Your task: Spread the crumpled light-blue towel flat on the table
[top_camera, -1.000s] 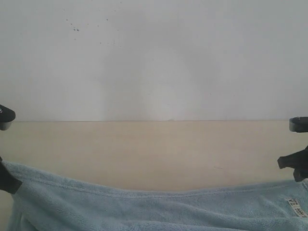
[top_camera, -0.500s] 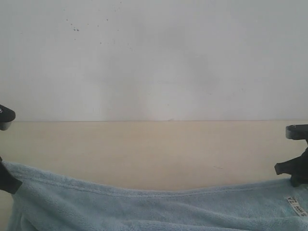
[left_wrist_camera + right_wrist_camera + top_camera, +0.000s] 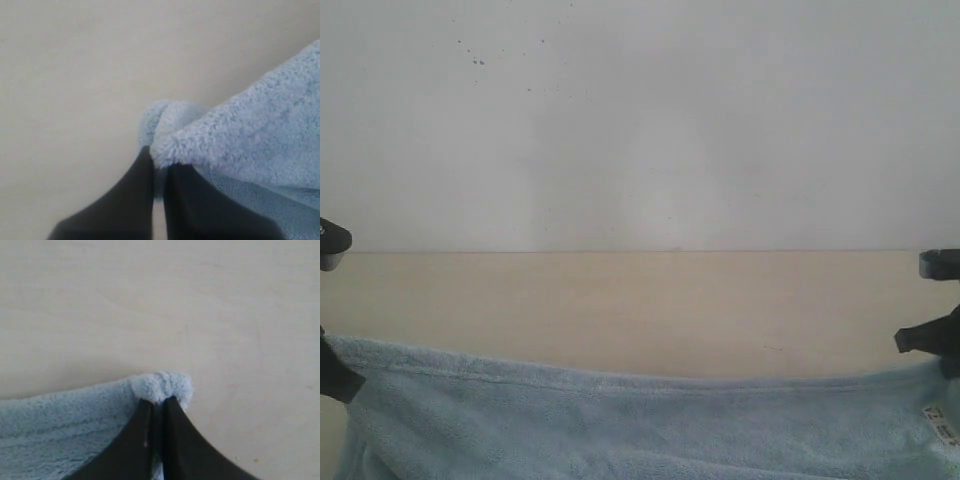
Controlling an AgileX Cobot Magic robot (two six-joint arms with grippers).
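The light-blue towel (image 3: 640, 425) stretches across the whole near part of the exterior view, its hemmed far edge nearly straight over the beige table (image 3: 640, 310). A white tag (image 3: 942, 422) shows near its right corner. My left gripper (image 3: 334, 372) is at the far left edge, shut on the towel's left corner (image 3: 165, 145). At the far right edge my right gripper (image 3: 938, 345) is shut on the right corner (image 3: 161, 386). In both wrist views the black fingers (image 3: 177, 435) pinch a bunched tuft of cloth above the tabletop (image 3: 75, 75).
A white wall (image 3: 640, 120) rises behind the table's far edge (image 3: 640, 251). Bare tabletop lies between that edge and the towel's hem. Dark parts of the arms show at the left (image 3: 332, 240) and right (image 3: 940, 262) borders.
The towel's far edge has pulled taut, from a sagging curve to a nearly straight line. The right gripper shifted slightly outward and up; the tag moved toward the right border. The left gripper stayed put.
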